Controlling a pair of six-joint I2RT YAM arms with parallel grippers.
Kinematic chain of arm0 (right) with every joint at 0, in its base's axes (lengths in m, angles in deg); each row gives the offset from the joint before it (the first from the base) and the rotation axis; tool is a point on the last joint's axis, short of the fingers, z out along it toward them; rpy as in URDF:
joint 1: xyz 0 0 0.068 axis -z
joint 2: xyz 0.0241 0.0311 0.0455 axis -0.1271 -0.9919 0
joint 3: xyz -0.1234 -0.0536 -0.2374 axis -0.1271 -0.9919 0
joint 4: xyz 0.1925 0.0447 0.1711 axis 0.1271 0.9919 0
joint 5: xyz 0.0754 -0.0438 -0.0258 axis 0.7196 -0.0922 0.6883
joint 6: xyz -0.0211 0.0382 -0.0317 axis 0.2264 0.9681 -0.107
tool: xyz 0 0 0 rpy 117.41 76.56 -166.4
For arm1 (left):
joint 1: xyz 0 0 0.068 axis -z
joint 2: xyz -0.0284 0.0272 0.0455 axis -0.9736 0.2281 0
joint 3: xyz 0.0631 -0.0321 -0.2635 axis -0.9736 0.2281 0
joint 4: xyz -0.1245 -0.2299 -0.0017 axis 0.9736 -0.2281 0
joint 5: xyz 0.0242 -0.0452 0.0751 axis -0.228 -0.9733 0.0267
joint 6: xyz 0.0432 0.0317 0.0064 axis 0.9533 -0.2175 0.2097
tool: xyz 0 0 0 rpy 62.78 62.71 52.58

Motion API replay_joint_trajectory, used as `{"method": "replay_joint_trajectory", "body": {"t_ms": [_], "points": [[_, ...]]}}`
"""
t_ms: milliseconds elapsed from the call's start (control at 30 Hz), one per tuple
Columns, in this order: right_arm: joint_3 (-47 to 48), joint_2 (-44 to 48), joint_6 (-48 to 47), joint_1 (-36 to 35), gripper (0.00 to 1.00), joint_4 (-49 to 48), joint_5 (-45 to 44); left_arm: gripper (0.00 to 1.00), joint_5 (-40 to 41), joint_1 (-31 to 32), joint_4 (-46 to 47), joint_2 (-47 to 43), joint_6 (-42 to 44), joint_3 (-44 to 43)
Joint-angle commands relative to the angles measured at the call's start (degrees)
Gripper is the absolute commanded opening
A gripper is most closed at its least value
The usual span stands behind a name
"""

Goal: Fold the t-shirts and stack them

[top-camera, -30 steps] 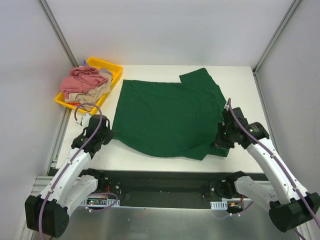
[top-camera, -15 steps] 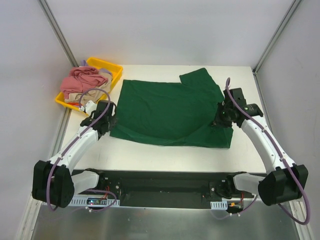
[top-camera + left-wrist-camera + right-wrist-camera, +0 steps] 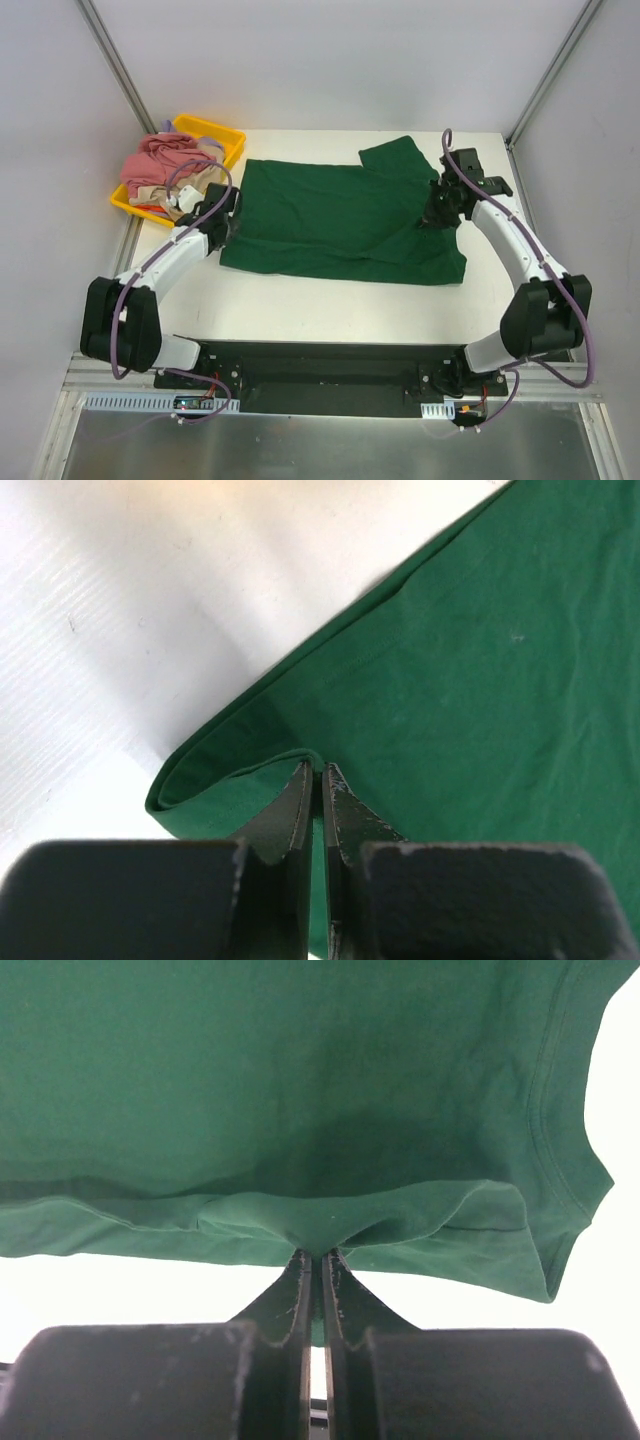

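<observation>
Dark green t-shirt (image 3: 340,225), spread on white table (image 3: 330,300), near part doubled over; left gripper (image 3: 222,218) at its left edge, right gripper (image 3: 437,215) at its right edge. Yellow tray (image 3: 228,135) off its far-left corner, holding pink t-shirt (image 3: 160,158) and beige t-shirt (image 3: 168,189). Left wrist: jaws together, pinching the folded green edge. Right wrist: jaws clamped on a gathered green fold.

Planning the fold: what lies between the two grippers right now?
Only the dark green t-shirt, spread from the left gripper to the right gripper, both shut on its edges; the top external view shows it.
</observation>
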Motion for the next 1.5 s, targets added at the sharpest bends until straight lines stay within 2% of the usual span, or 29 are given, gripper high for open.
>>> {"method": "replay_joint_trajectory", "body": {"t_ms": [0,67,167,233,300,367,400,433,467,500,567,633,667,700,733,833,933,1100,1267,1467], "points": [[4.2,-3.4,-1.8,1.0,0.04,-2.0,0.6,0.0,3.6,-0.1,0.8,3.3,-0.4,-3.8],[5.0,-5.3,-2.0,1.2,0.05,-2.3,0.2,0.01,3.7,-0.1,0.7,5.3,0.0,-4.8],[6.4,-8.3,-2.6,1.4,0.08,-3.5,-0.5,0.08,4.0,-0.1,0.7,7.8,0.3,-6.7],[7.3,-10.5,-2.7,1.7,0.08,-4.8,-1.7,0.17,4.4,-0.1,0.7,9.4,0.4,-7.6],[8.5,-13.4,-2.6,2.0,0.08,-6.4,-2.2,0.19,4.4,-0.2,0.7,10.5,0.6,-8.5],[10.4,-16.6,-2.7,2.4,0.09,-7.9,-2.4,0.32,4.9,-0.2,0.4,11.0,1.3,-9.6],[12.3,-18.5,-2.6,2.7,0.15,-7.7,-1.9,0.42,5.1,-0.2,-0.1,10.9,1.7,-10.4],[14.4,-20.1,-2.8,3.0,0.23,-6.7,-0.7,0.45,5.0,-0.1,-0.5,10.4,2.0,-11.1],[16.7,-21.5,-3.2,3.0,0.39,-5.7,0.0,0.51,4.4,-0.1,-0.5,9.7,2.4,-11.5],[18.7,-22.4,-3.6,3.1,0.61,-3.9,0.3,0.59,3.4,-0.1,-0.5,8.4,3.0,-11.7],[20.3,-21.7,-4.3,3.1,0.77,-2.2,0.4,0.73,1.5,0.1,-0.5,6.1,4.7,-11.7],[17.5,-18.0,-4.2,2.9,0.9,-2.8,0.1,0.99,-0.9,0.5,-0.4,3.3,6.2,-11.0],[13.4,-15.1,-3.9,2.9,0.97,-3.9,0.6,0.99,-3.1,0.8,-0.4,1.9,6.7,-10.5],[9.8,-12.3,-3.4,3.0,1.0,-5.6,1.5,0.99,-4.9,1.1,-0.1,0.9,7.4,-9.7],[5.3,-9.0,-2.6,3.0,0.96,-7.3,3.4,0.99,-7.1,1.5,0.5,-0.3,8.0,-8.8],[-7.3,0.0,0.0,2.9,0.96,-14.9,11.4,0.99,-14.6,2.5,3.2,-2.2,10.4,-5.7],[-16.2,2.8,3.4,2.9,0.96,-20.2,18.5,0.99,-22.8,2.7,8.8,-1.9,12.7,-2.2],[-19.2,-1.5,5.8,2.0,0.96,-24.9,22.0,0.99,-28.9,2.7,12.5,4.1,14.9,-1.7],[-17.7,-8.7,6.8,1.9,0.97,-27.4,23.7,0.99,-27.9,2.5,12.5,7.6,14.9,-1.7],[-18.2,-12.5,7.6,1.8,0.98,-30.9,24.8,0.99,-24.6,0.9,12.5,9.0,14.9,0.4]]}}
